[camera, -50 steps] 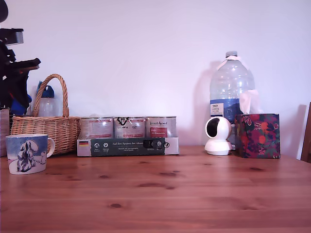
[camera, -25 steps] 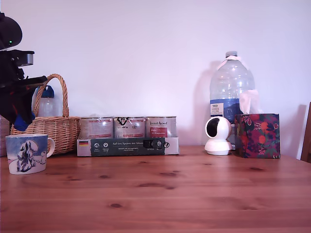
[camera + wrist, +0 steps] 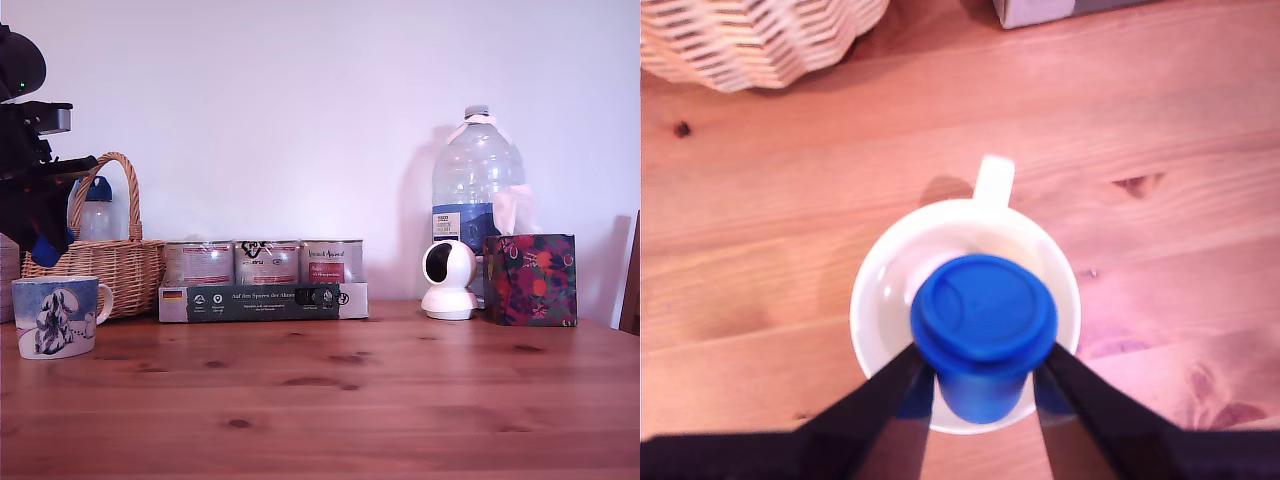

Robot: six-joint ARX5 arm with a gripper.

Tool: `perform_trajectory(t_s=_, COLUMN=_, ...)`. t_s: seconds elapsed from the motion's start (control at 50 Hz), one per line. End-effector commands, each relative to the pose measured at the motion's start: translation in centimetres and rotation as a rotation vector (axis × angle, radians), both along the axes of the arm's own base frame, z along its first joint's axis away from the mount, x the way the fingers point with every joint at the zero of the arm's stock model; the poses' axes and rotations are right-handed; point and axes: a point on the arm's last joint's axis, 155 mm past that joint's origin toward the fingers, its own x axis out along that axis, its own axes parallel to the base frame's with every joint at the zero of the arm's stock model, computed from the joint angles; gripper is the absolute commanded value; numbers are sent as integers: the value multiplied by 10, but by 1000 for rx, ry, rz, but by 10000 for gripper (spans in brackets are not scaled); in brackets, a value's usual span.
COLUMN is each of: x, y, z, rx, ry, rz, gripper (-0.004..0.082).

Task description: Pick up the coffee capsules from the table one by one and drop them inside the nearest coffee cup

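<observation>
Hand (image 3: 983, 385) — black, two fingers (image 3: 880, 400) closing on a blue capsule (image 3: 984, 325), gripping it by its sides; the capsule's flat round foil end is facing the wrist camera. In the exterior view the hand (image 3: 45, 245) is hanging at the far 9 o'clock edge of the scene, a blue bit showing at its tip, above the cup.

Cup (image 3: 55, 316) — blue-and-white snowy picture, white handle; standing upright on the worktop at the 9 o'clock side of the exterior view. In the wrist view the cup (image 3: 880, 290) is lying directly under the capsule, white inside, handle pointing toward 12 o'clock; whether anything is lying inside cannot be told, since the capsule is covering much of the opening.

Worktop (image 3: 400, 390) — reddish-brown pine, dark knots.

Basket (image 3: 100, 262) — wicker, arched handle, sitting just behind the cup.

Tins (image 3: 265, 262) — three in a row, standing in a dark printed tray (image 3: 262, 301), toward 3 o'clock from the basket.

Camera (image 3: 448, 280) — small, white, round-headed; just beside it a floral tissue box (image 3: 529, 279), and behind both a large water bottle (image 3: 476, 185).
</observation>
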Motion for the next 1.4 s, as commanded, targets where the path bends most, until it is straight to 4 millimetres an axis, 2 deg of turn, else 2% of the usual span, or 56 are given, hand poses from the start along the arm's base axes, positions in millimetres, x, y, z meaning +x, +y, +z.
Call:
perform_trajectory(t_s=0.0, x=5, y=0, z=-6, rx=6, ry=1, rz=-8, gripper=308)
perform_trajectory(t_s=0.08, x=9, y=0, z=-3, rx=4, ry=-17, rz=-6, gripper=589)
perform_trajectory(t_s=0.12, x=11, y=0, z=-3, rx=4, ry=-23, rz=-6, gripper=681)
perform_trajectory(t_s=0.16, x=11, y=0, z=-2, rx=4, ry=-25, rz=-7, gripper=710)
perform_trajectory(t_s=0.26, x=12, y=1, z=-2, rx=8, ry=-30, rz=-11, gripper=703)
perform_trajectory(t_s=0.32, x=12, y=1, z=1, rx=9, ry=-39, rz=-11, gripper=663)
perform_trajectory(t_s=0.42, x=16, y=-2, z=14, rx=0, ry=-80, rz=-20, gripper=495)
perform_trajectory(t_s=0.58, x=16, y=-13, z=46, rx=-43, ry=-160, rz=-53, gripper=56)
perform_trajectory(t_s=0.62, x=15, y=-16, z=52, rx=-53, ry=-173, rz=-61, gripper=-28)
perform_trajectory(t_s=1.06, x=-10, y=-27, z=115, rx=-99, ry=-285, rz=-99, gripper=-20)
perform_trajectory(t_s=1.24, x=-35, y=-27, z=136, rx=-96, ry=-349, rz=-101, gripper=-20)
perform_trajectory(t_s=1.38, x=-59, y=-27, z=140, rx=-104, ry=-402, rz=-89, gripper=-20)
